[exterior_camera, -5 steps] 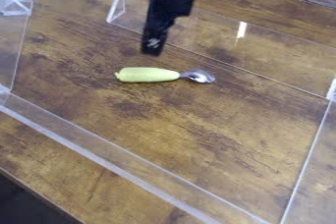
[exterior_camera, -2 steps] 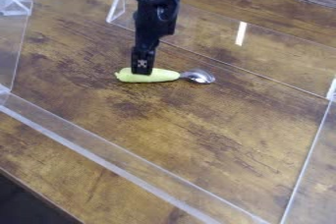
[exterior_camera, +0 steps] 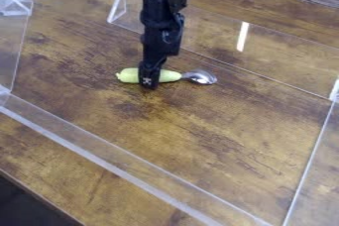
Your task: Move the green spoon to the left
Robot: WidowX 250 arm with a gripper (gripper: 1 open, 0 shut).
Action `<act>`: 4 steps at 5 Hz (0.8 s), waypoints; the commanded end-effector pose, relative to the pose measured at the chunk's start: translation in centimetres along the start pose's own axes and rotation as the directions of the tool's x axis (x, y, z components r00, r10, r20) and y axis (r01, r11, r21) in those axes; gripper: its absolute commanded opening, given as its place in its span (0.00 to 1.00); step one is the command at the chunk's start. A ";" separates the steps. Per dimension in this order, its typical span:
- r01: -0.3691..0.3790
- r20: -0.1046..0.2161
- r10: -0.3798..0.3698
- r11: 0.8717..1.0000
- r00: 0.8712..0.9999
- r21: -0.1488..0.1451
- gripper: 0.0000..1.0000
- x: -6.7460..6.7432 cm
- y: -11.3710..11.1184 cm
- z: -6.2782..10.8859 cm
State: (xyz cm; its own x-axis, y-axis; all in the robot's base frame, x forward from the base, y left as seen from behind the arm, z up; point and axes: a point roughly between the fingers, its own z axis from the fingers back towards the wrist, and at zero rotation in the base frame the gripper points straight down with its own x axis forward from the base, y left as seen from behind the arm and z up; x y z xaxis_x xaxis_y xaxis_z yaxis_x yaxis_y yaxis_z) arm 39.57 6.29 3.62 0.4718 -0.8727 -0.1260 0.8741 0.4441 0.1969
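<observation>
My dark gripper (exterior_camera: 150,78) reaches down over the green handle of the spoon (exterior_camera: 129,75) on the wooden table (exterior_camera: 185,151). The handle points left, the silver bowl right. I cannot tell whether my fingers are spread or gripping it.

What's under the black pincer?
The yellow-green plastic handle of the spoon, its middle covered by the pincer. Contact there can't be seen.
</observation>
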 end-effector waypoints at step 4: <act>0.063 -0.050 -0.057 0.990 0.997 0.130 0.00 -2.0 3.5 8.1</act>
State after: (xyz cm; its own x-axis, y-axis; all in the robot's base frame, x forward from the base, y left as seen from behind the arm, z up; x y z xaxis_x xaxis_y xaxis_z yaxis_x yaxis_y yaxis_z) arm 39.98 7.48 7.69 0.3970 -0.8912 -0.2196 0.9129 0.3586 0.1952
